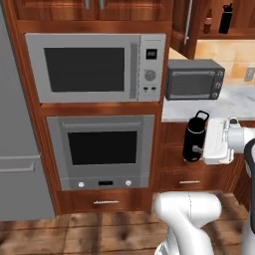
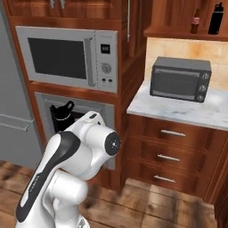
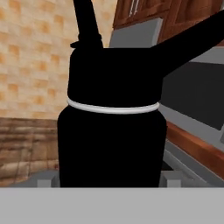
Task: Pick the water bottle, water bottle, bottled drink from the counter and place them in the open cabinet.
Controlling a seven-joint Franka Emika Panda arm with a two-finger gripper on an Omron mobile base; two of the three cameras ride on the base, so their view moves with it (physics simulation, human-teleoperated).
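A matte black water bottle (image 1: 194,137) with a loop cap hangs upright in the air, in front of the drawers below the counter (image 1: 234,102). My gripper (image 1: 199,149) is shut on its lower body from the right. In the hand view this bottle (image 3: 111,140) stands between the two fingertips (image 3: 173,178). From the right base view, the held bottle (image 2: 62,116) shows behind my arm. In the open cabinet (image 1: 231,34), the second water bottle (image 1: 225,19) and the brown bottled drink (image 1: 207,22) stand on the shelf.
A dark toaster oven (image 1: 194,78) sits on the counter under the cabinet. To the left stand a built-in microwave (image 1: 94,67), a wall oven (image 1: 102,152) and a grey fridge (image 1: 15,149). The open cabinet door (image 1: 182,25) juts out by the shelf.
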